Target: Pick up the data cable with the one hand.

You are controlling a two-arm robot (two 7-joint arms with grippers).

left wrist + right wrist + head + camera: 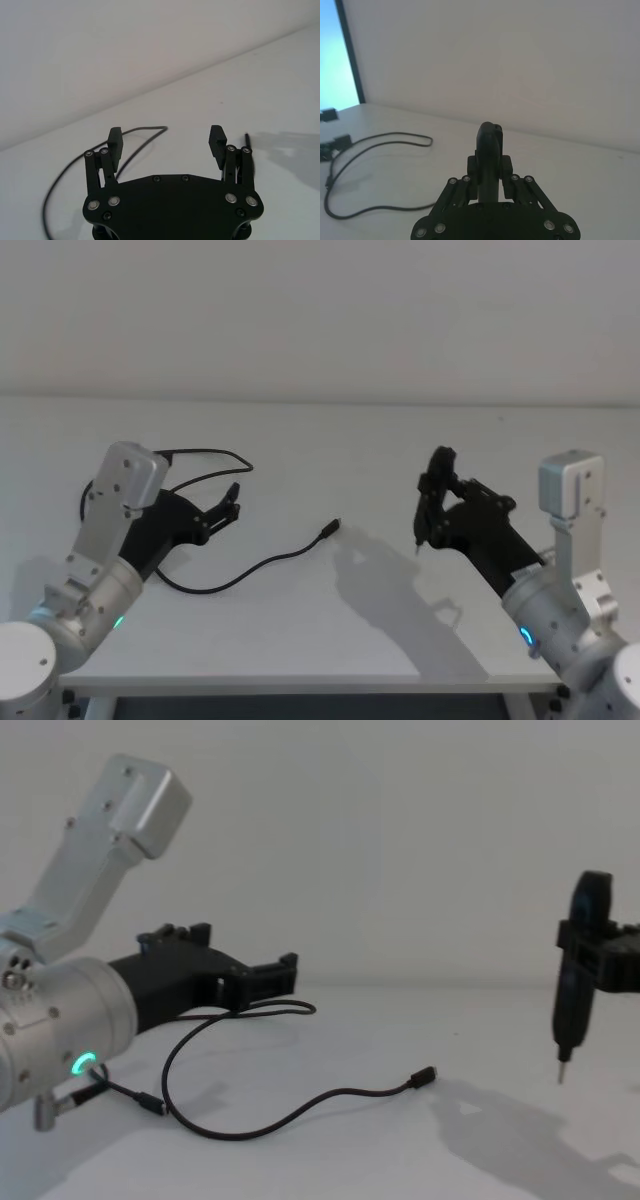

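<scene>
The data cable is a thin black cord lying in loose loops on the white table, with one small plug near the middle. My left gripper, on the arm with the green ring, is open and hovers just above the cable's left loops without touching them. In the left wrist view the open fingers frame the cable. The chest view shows the cable below the left gripper. My right gripper is raised at the right, shut on a black pointed tool.
The table's front edge runs close to me and a plain wall stands behind the table. A short stub with a silver plug hangs from the left arm. The right wrist view shows the cable far from the right gripper.
</scene>
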